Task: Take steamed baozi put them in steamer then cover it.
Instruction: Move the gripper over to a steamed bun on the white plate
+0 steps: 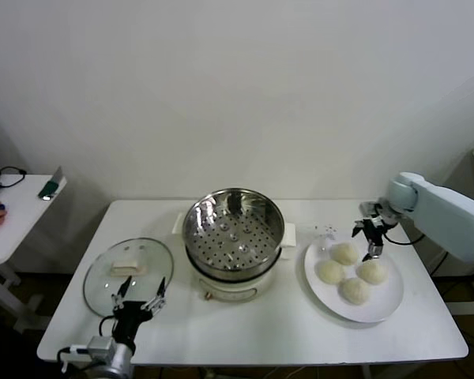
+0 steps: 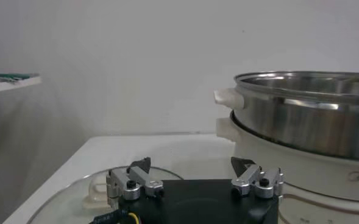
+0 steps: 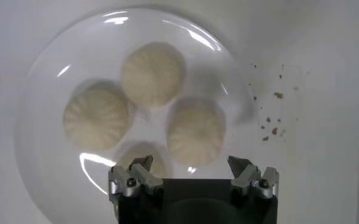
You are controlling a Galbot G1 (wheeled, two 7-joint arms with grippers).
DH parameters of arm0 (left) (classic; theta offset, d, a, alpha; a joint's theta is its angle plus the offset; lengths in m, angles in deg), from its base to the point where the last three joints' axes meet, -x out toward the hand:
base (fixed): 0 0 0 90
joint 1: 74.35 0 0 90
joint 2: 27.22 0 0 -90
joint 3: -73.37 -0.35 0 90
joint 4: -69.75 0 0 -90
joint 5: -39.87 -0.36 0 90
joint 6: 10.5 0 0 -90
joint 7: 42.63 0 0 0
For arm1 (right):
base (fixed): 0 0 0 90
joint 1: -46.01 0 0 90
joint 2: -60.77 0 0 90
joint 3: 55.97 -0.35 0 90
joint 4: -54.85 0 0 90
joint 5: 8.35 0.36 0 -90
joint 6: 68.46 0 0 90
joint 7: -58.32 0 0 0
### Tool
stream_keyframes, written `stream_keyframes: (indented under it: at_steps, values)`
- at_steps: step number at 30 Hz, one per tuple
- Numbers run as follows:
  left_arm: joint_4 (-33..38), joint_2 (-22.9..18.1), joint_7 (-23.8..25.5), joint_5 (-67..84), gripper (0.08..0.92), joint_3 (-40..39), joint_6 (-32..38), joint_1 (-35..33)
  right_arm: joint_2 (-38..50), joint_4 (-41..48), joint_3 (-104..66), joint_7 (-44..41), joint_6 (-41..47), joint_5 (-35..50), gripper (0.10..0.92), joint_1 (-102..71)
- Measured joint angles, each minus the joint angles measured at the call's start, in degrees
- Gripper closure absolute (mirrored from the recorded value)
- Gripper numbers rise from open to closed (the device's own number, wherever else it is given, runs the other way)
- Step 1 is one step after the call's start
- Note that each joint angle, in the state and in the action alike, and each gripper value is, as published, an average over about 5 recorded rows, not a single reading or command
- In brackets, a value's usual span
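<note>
Four cream-white baozi lie on a white plate (image 1: 383, 304) at the table's right: one at the back left (image 1: 345, 253), one at the left (image 1: 330, 272), one at the right (image 1: 372, 272), one at the front (image 1: 355, 290). In the right wrist view they show as a cluster (image 3: 152, 73) on the plate (image 3: 45, 73). My right gripper (image 1: 371, 241) (image 3: 191, 165) is open and empty, just above the plate's back edge. The steel steamer (image 1: 233, 229) stands empty at the table's middle and fills the right of the left wrist view (image 2: 307, 122). My left gripper (image 1: 140, 298) (image 2: 192, 167) is open and empty, at the front left.
The round glass lid (image 1: 103, 272) with a white handle (image 1: 127, 268) lies flat at the table's left, partly under my left gripper (image 2: 57, 204). Small crumbs (image 3: 273, 119) dot the table beside the plate. A side table (image 1: 16, 213) stands at far left.
</note>
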Motion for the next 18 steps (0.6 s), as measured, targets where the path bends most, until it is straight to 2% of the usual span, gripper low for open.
stream_keyframes:
  at_steps: [14,18]
  values:
    - [-0.5,0.0,-0.1,0.3,0.177,0.1,0.2,0.2,-4.2,5.3,-2.3,1.0,0.0,-1.6,0.208,-2.7]
    - [-0.6,0.0,-0.1,0.4,0.177,0.2,0.3,0.3,-4.9,6.1,-2.5,0.9,-0.1,-1.8,0.272,-2.9]
